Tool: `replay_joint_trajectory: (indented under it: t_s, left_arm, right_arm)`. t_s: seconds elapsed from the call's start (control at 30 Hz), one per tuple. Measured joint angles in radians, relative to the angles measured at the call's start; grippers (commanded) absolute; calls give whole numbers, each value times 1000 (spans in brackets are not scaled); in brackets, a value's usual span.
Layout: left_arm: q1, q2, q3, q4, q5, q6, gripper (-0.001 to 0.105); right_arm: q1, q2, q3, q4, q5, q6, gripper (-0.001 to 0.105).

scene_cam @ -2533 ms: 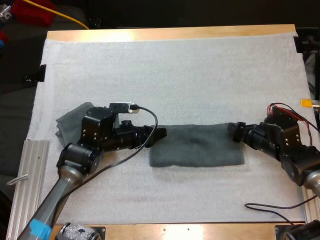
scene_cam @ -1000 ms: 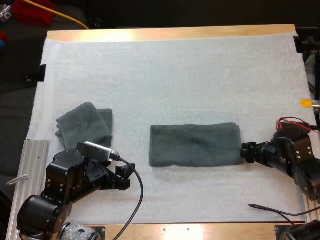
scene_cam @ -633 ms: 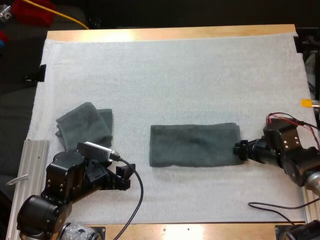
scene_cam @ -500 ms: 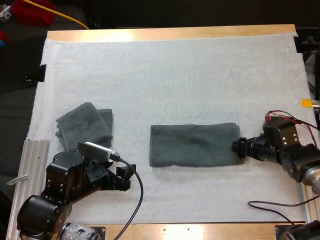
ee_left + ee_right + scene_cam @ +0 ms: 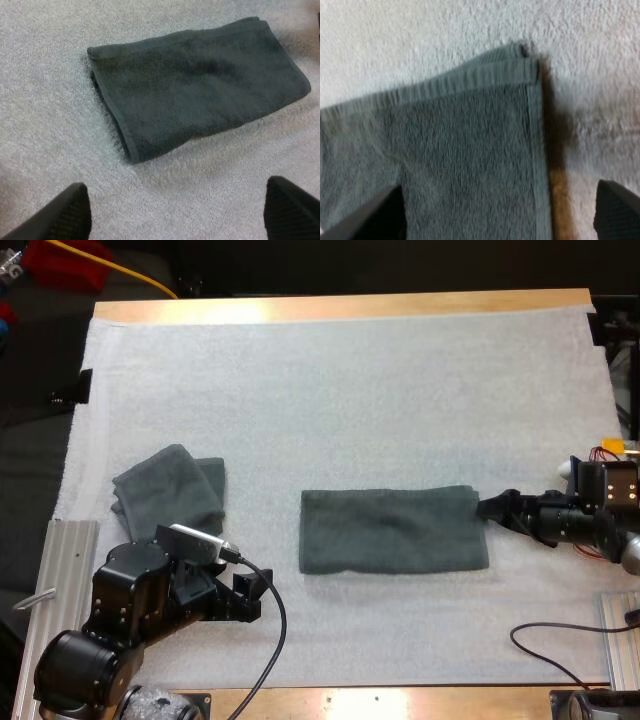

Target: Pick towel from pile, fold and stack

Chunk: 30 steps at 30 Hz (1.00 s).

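Observation:
A dark grey-green towel (image 5: 390, 530), folded into a long strip, lies flat at the mat's middle. My right gripper (image 5: 493, 507) is open at the strip's far right corner. In the right wrist view its fingers (image 5: 372, 215) stand wide apart above the towel's hemmed edge (image 5: 470, 145), gripping nothing. My left gripper (image 5: 252, 595) is open near the table's front left, well short of the strip. The left wrist view has the towel (image 5: 200, 85) lying ahead of the spread fingertips (image 5: 65, 215). A second, crumpled towel (image 5: 170, 490) sits at the left.
A ribbed metal rail (image 5: 60, 590) lies along the mat's left front edge. The white mat (image 5: 340, 390) stretches bare behind both towels. A loose black cable (image 5: 560, 655) trails near the front right corner.
My left arm drew back from the strip's left end to the front left. My right gripper stayed at the strip's right end, then shifted toward its far corner as the arm drew right.

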Motion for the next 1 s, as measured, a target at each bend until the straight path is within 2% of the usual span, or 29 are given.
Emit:
replay_joint_trajectory:
  t_s: [0.17,0.4,0.7,0.9,1.0]
  left_arm:
    - [0,0,0,4,1,0,69]
    - [0,0,0,22,1,0,69]
    - [0,0,0,22,1,0,69]
    - [0,0,0,22,1,0,69]
    - [0,0,0,22,1,0,69]
  right_arm:
    - [-1,88,0,-39,-65,-15,74]
    - [-1,194,-2,-62,-102,-21,74]
    - [3,238,-13,-76,-158,1,74]
    - [87,255,-22,-104,-158,27,74]
    - [127,269,-28,-132,-155,73,74]
